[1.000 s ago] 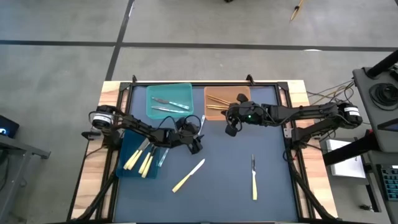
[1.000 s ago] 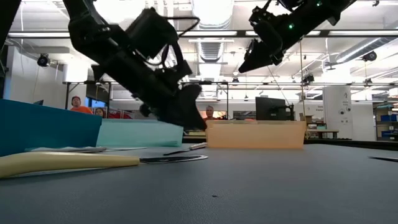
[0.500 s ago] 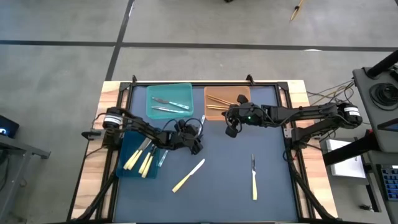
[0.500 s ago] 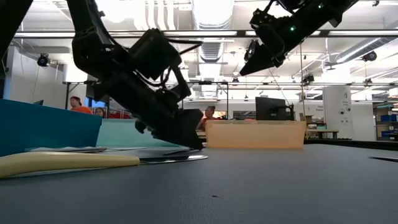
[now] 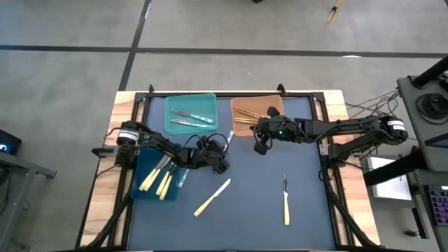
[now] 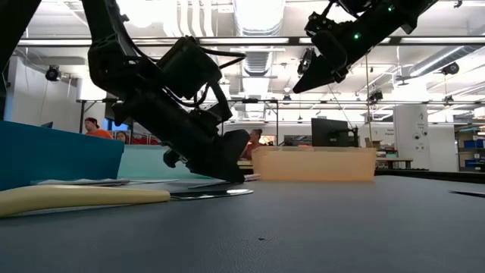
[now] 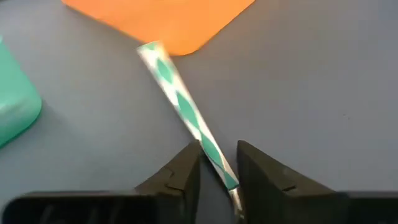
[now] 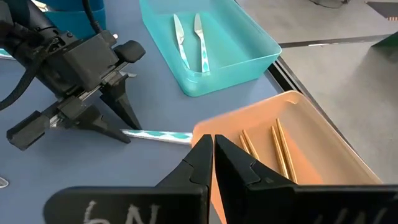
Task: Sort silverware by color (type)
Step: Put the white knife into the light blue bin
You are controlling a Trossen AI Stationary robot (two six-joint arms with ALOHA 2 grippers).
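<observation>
left pincer (image 7: pixel 217 163) narrows from wide open onto teal-patterned utensil (image 7: pixel 184 111) on bench (image 5: pixel 266 189) | grab starting, teal bin (image 5: pixel 190 113) likely next | right pincer (image 8: pixel 212 151) clenched, empty, above orange bin (image 5: pixel 255 113)

Three bins (image 5: pixel 190 112), about twelve utensils (image 5: pixel 212 197)
</observation>
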